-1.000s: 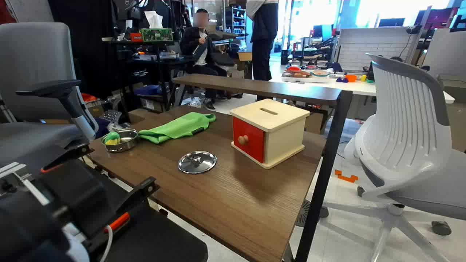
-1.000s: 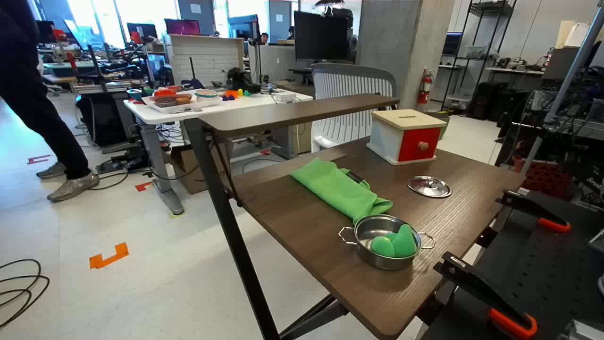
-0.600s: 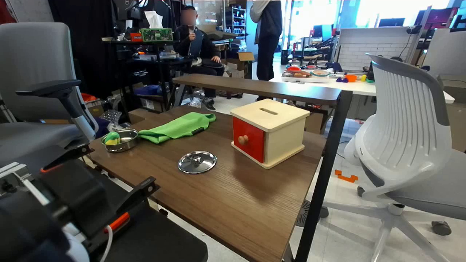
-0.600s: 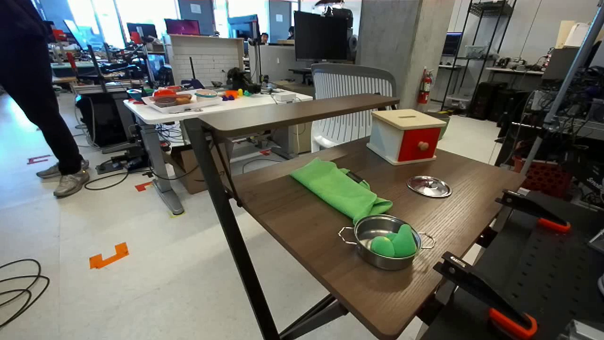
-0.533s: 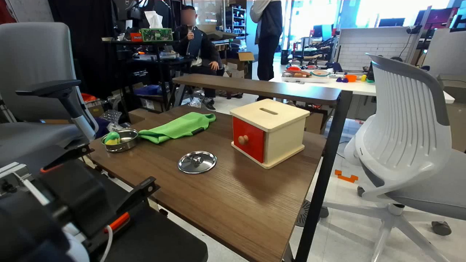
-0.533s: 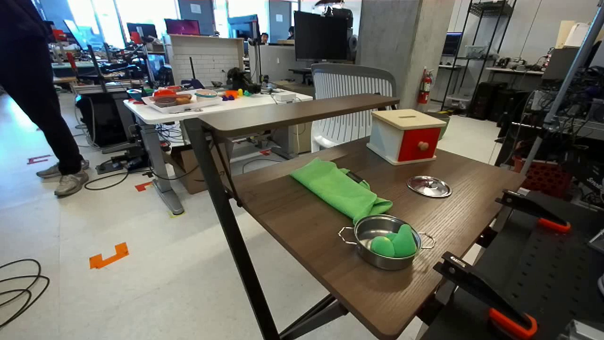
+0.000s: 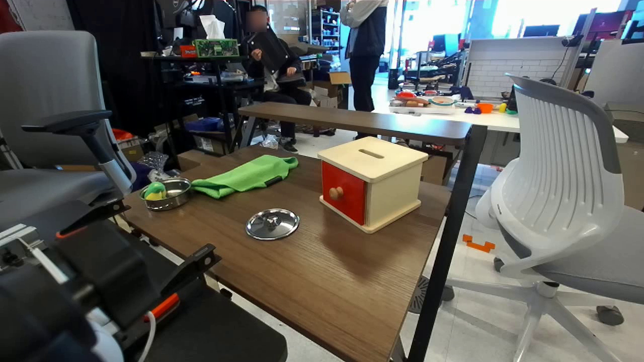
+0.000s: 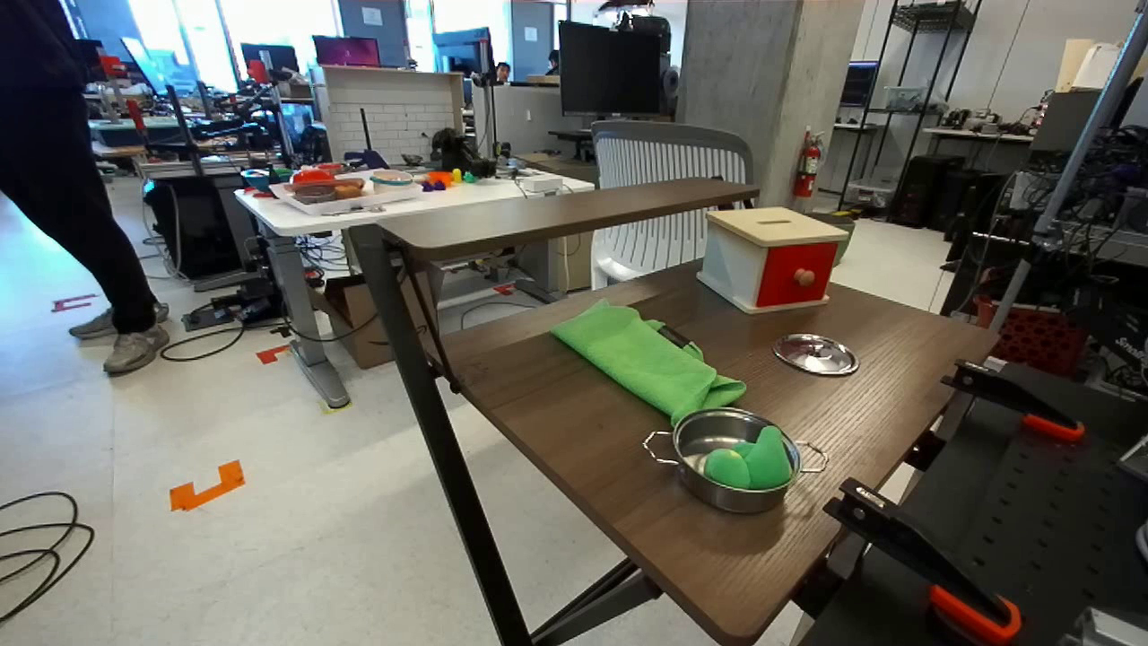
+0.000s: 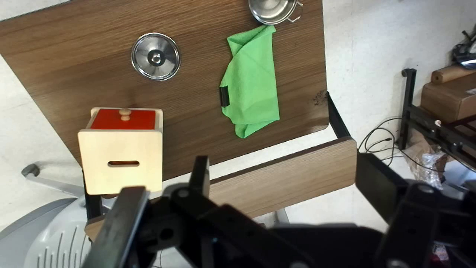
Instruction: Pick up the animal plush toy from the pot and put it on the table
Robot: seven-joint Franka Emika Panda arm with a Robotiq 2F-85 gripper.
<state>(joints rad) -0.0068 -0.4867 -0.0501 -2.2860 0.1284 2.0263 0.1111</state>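
Observation:
The animal plush toy, a small green and yellow lump, lies inside the pot in both exterior views (image 7: 155, 190) (image 8: 762, 462). The pot, shallow, round and silver, stands at one end of the table (image 7: 174, 201) (image 8: 731, 499). In the wrist view only part of the pot (image 9: 273, 16) shows at the top edge, and the toy is out of view. The table (image 7: 302, 281) has a dark brown top, also seen in the wrist view (image 9: 193, 93). My gripper (image 9: 288, 171) is open and empty, its fingers wide apart above the raised shelf side. It does not show in the exterior views.
A green cloth (image 9: 254, 82) lies against the pot. A silver lid (image 9: 156, 57) and a red-and-wood box (image 9: 121, 156) stand on the table. A raised shelf (image 9: 282, 178) runs along one side. Black clamps (image 8: 924, 556) hold the opposite edge.
The toy, pot, cloth, lid and box have not moved. Only the people in the background have shifted.

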